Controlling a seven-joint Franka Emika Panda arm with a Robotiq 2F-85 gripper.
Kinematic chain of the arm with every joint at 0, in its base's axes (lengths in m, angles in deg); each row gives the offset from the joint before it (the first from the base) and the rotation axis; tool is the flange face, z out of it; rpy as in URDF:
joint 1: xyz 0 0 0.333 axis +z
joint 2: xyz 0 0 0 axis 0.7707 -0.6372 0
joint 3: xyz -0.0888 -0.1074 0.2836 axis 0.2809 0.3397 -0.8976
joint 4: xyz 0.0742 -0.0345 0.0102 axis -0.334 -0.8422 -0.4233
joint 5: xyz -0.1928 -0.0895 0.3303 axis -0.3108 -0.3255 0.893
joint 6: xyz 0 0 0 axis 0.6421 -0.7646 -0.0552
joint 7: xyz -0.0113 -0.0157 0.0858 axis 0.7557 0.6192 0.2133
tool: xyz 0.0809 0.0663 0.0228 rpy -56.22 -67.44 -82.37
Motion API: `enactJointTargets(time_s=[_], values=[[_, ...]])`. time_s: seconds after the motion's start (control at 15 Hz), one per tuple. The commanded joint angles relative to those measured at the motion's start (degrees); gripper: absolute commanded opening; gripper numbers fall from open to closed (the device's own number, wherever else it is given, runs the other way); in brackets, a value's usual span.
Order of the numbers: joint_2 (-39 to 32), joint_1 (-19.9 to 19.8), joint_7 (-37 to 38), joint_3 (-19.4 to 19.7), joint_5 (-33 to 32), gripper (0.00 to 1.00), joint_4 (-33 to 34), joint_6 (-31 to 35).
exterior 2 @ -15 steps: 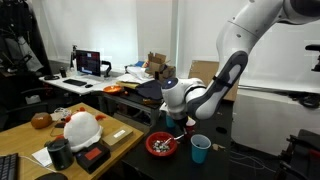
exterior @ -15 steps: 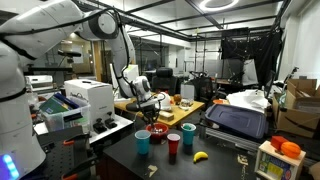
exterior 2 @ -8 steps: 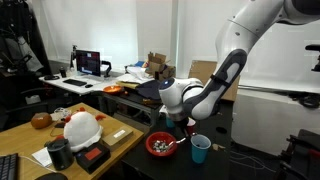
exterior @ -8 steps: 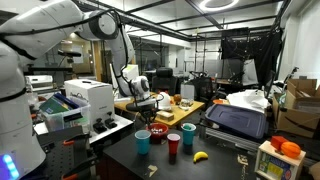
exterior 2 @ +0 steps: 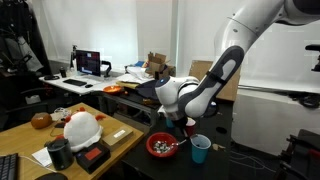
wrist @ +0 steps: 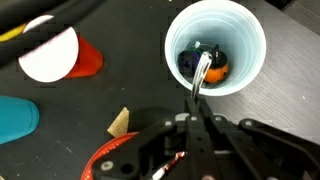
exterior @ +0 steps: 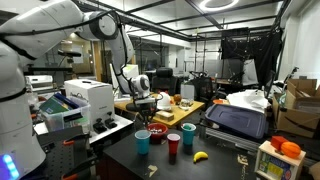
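Observation:
In the wrist view my gripper [wrist: 195, 113] is shut on the handle of a thin metal spoon [wrist: 201, 76]. The spoon's tip reaches over the mouth of a light blue cup [wrist: 243, 40], which holds small orange and dark pieces. In both exterior views the gripper [exterior: 143, 112] [exterior 2: 180, 126] hangs low over the dark table, close above a blue cup [exterior 2: 201, 149] and a red bowl [exterior 2: 162, 146].
A red cup [wrist: 60, 55] stands upright and a teal cup [wrist: 14, 116] sits beside it. The red bowl's rim [wrist: 100, 160] shows under the gripper. A red cup [exterior: 174, 144], another blue cup [exterior: 188, 134] and a banana [exterior: 200, 156] stand nearby.
The arm has shifted slightly and the gripper has stayed at about the same height. The jaws stay shut on the spoon.

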Motion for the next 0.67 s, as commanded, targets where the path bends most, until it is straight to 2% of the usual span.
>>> enactJointTargets(time_s=[0.0, 0.6], values=[[-0.7, 0.8, -0.7, 0.2, 2.3, 0.01, 2.1, -2.7], [-1.1, 2.1, -0.9, 0.5, 1.8, 0.01, 2.9, -6.1]])
